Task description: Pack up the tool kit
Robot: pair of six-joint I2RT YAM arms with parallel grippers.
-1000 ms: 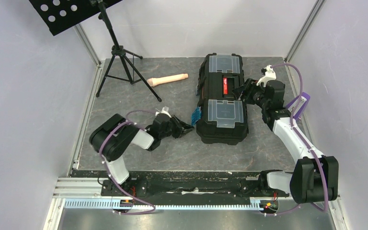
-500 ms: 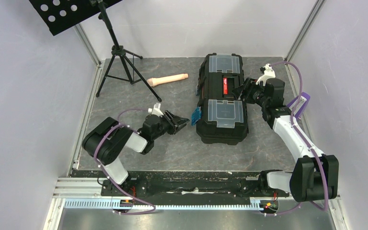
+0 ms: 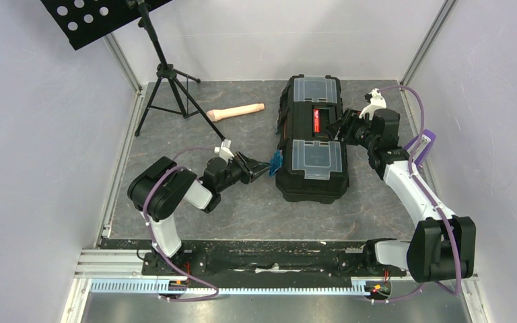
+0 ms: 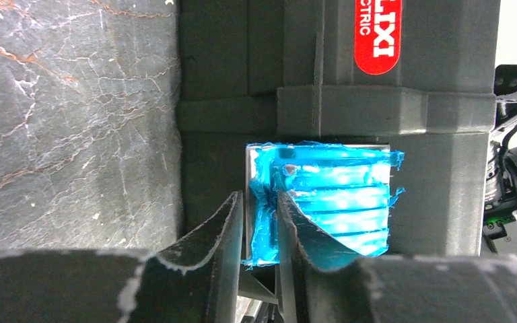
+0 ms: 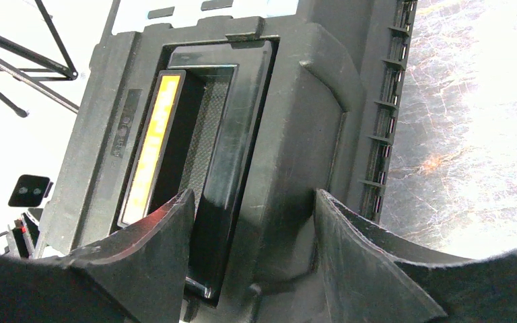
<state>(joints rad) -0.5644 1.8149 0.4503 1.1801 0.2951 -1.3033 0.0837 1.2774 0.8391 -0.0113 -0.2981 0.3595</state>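
Note:
The black toolbox (image 3: 313, 185) lies on the dark mat with its two clear-lidded compartments up and its lid down. On its left side a blue latch (image 3: 275, 161) sticks out. My left gripper (image 3: 264, 166) is at that latch. In the left wrist view the left gripper (image 4: 259, 196) pinches the near edge of the blue latch (image 4: 336, 195) on the toolbox (image 4: 404, 94) wall. My right gripper (image 3: 341, 126) is at the box's right side. There the right gripper (image 5: 254, 196) spans the carry handle (image 5: 229, 134) and the ridge of the toolbox (image 5: 309, 87), its jaws wide.
A beige cylindrical handle (image 3: 235, 111) lies on the mat behind and left of the box. A black tripod stand (image 3: 168, 87) fills the back left corner. A purple object (image 3: 426, 142) sits at the right wall beside my right arm.
My left gripper has lifted and moved right onto the blue latch, its jaws opening and then narrowing on it. The right arm and the toolbox have not moved.

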